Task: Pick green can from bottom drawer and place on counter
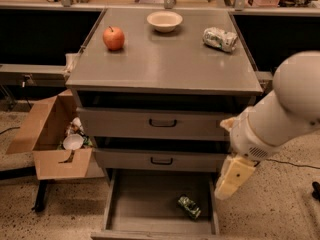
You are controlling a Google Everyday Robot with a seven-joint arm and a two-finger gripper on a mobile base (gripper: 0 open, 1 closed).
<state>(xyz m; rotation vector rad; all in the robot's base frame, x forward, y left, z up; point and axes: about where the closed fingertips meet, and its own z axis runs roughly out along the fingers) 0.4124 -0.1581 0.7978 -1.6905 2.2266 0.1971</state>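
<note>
1. Green can (189,206): this small drink can with a dark green patterned label lies on its side on the floor of the wide grey metal bottom drawer (145,199). It sits toward the front right, near the right wall but apart from it. The drawer stands pulled open.
2. The cream-coloured gripper (225,189) on the white arm hangs outside the drawer, just beyond its right wall, above and to the right of the can. It carries nothing. It is released.
3. Bring the gripper left over the right wall first, then descend. A slanted descent risks striking the wall.
4. Set the grasp across the can's round body, not its ends. A lying can probably rolls if touched on one side only.
5. Lift straight up and keep clear of the two grey drawers with black handles (163,123).
6. Place the can on the broad flat grey table (165,69) topping the cabinet, toward the front, well apart from the red apple (114,38), the pale bowl (164,20) and the white-silver can (220,38).
</note>
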